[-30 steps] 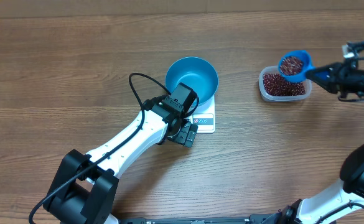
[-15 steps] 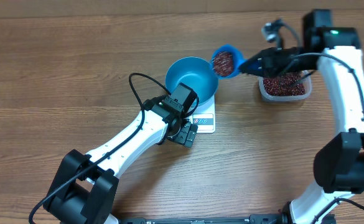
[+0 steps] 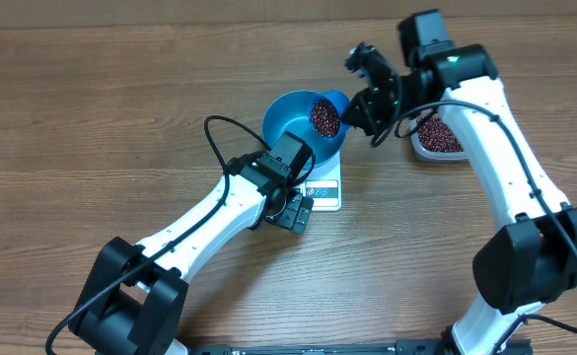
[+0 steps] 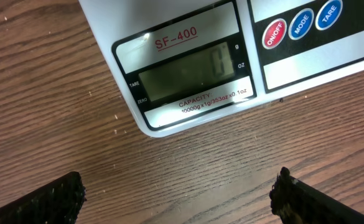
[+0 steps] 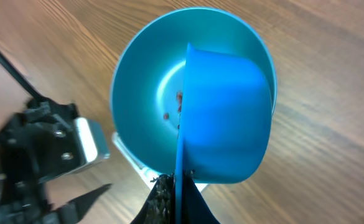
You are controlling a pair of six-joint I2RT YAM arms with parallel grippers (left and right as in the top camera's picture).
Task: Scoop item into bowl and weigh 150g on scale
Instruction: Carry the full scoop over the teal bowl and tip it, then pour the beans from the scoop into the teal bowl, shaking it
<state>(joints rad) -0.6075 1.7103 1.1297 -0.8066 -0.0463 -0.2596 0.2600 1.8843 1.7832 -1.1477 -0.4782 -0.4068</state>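
Looking down from overhead, I find my left fingers [image 3: 295, 210] at the front edge of the flat white scale [image 3: 324, 190]. They show only as a dark lump at the end of my left arm [image 3: 219, 212], so their spread is hard to read from here. The round blue bowl [image 3: 286, 126] sits on the scale and covers most of it. My right fingers [image 3: 363, 106] pinch a small blue scoop [image 3: 332, 103] tipped over the bowl's right rim, with red-brown beans [image 3: 322, 117] heaped in it; its handle is hidden. A clear plastic tub [image 3: 434, 141] of more beans lies to the right on the wood-grain worktop [image 3: 91, 89], half hidden behind my right arm [image 3: 505, 168]

From the left wrist, the scale's smooth front corner fills the top, cut off by the frame. It has a grey display [image 4: 188, 73] with a faint digit I cannot read surely, the print SF-400, and round red and blue buttons [image 4: 300, 23]. My left fingers poke in at the bottom corners as two black tips, spread wide, touching nothing

From the right wrist, the scoop's smooth blue underside blocks the right half of the glossy bowl. The beans inside the scoop are hidden, and only a few grains lie on the bowl's floor. My right fingers are a dark blur at the bottom edge, pressed together on the scoop's handle
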